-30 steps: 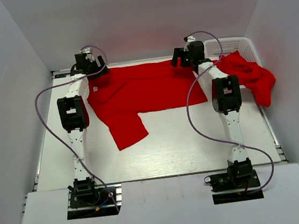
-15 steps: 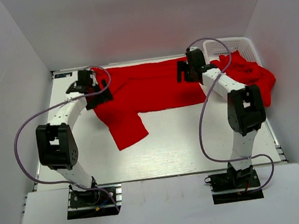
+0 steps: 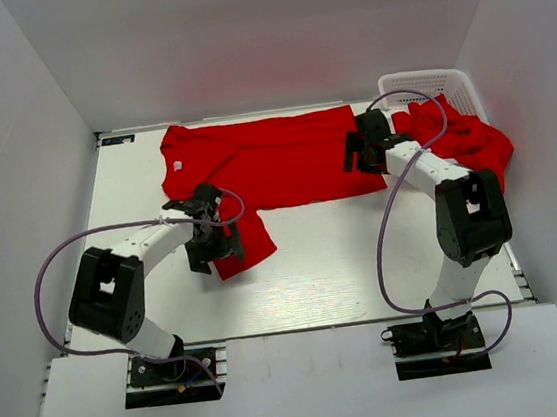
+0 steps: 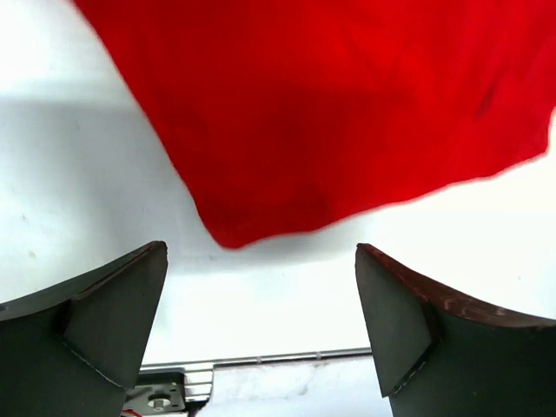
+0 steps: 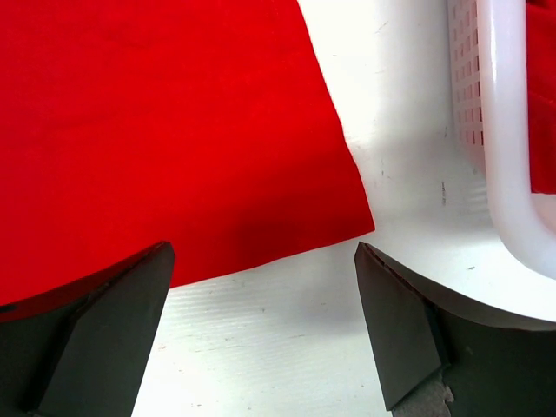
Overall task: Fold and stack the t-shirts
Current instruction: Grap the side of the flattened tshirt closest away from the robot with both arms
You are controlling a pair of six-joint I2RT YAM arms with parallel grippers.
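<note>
One red t-shirt point(image 3: 273, 161) lies spread flat at the back of the table, with one sleeve point(image 3: 239, 235) reaching toward the near side. My left gripper point(image 3: 213, 250) is open and empty over the sleeve's left edge. In the left wrist view the sleeve's tip point(image 4: 261, 208) lies just ahead of the open left gripper point(image 4: 261, 295). My right gripper point(image 3: 356, 153) is open and empty over the shirt's right end. In the right wrist view the shirt's corner point(image 5: 287, 200) lies ahead of the right gripper point(image 5: 261, 295). More red shirts point(image 3: 467, 142) are heaped in and over the basket.
The white lattice basket point(image 3: 425, 81) stands at the back right, and its rim point(image 5: 508, 174) is close to the right of my right gripper. White walls close in the table on three sides. The table's metal edge rail point(image 4: 261, 358) shows in the left wrist view.
Both arms have drawn back from the shirt's far edge. The left gripper moved to the sleeve's lower end, the right to the shirt's right end. The shirt lies as before.
</note>
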